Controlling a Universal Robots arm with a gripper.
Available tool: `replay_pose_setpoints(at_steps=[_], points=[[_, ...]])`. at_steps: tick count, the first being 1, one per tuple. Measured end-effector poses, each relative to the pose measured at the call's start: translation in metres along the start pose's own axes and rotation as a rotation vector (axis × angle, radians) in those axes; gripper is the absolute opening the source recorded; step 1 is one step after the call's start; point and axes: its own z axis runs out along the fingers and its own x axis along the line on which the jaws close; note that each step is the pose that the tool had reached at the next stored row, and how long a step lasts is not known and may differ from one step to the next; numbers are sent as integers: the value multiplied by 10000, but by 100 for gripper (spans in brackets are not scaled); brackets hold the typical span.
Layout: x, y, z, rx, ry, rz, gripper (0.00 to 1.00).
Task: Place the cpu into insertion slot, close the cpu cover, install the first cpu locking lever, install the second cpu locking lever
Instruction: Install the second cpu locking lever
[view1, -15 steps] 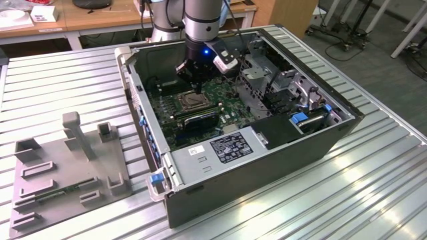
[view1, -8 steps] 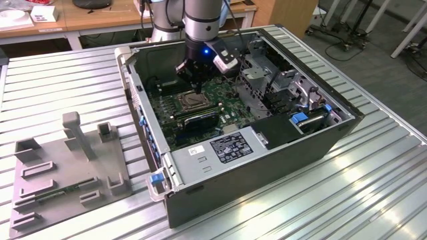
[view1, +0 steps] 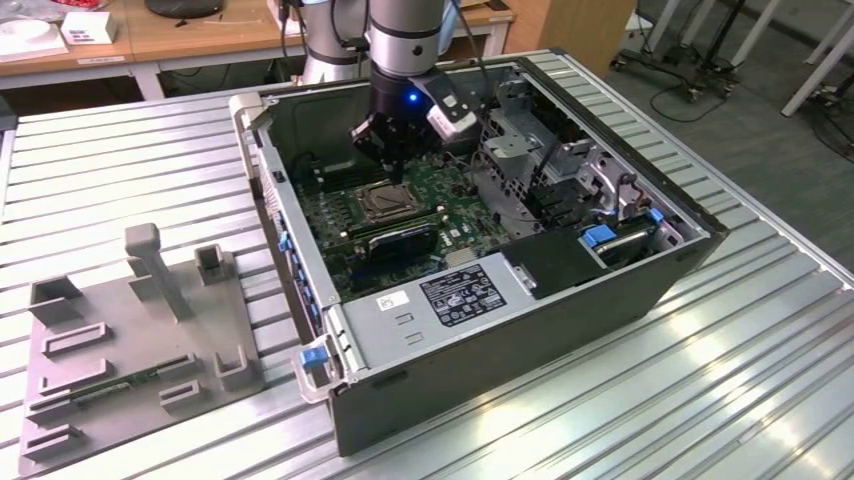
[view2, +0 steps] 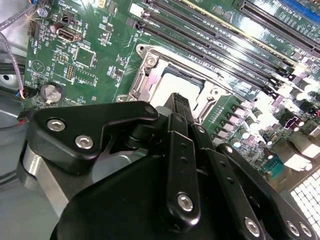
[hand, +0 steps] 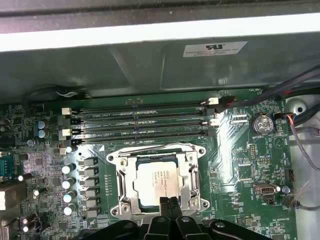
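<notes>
the tool (view1: 387, 150) hangs inside the open computer case (view1: 641, 290), directly above the insertion slot (view1: 383, 203) on the green circuit board (view1: 454, 225). in both wrist views its fingertips (hand: 169, 204) are pressed together with nothing between them, so the tool is fully closed and carries nothing. a closed tip of this kind suits pushing on a thin part better than grasping one.

the cpu (hand: 159, 181) lies flat in the insertion slot, its silvery top facing up and square to the rim, so the placing step appears done. the cpu cover (hand: 192, 175) lies down around it: the frame borders the chip on all sides and the chip shows through the cut-out centre. judged from this, the cover is closed or nearly so.

in the first wrist view the fingertips stand at the slot edge farthest from the memory slots (hand: 140, 122), just beside the cover frame; contact cannot be confirmed. this is likely the region where a locking lever is worked, but the position of either lever cannot be read clearly.

the case lies on its side on the slatted metal counter (view1: 120, 170), presenting the board upward for vertical access. a grey fixture plate (view1: 134, 350) rests on the counter at the exterior view's left, well apart from the case
</notes>
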Motion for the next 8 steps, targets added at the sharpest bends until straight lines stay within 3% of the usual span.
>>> replay_pose_setpoints(at_steps=[8], points=[[-1, -11, -2, 0, 1, -1, 11]])
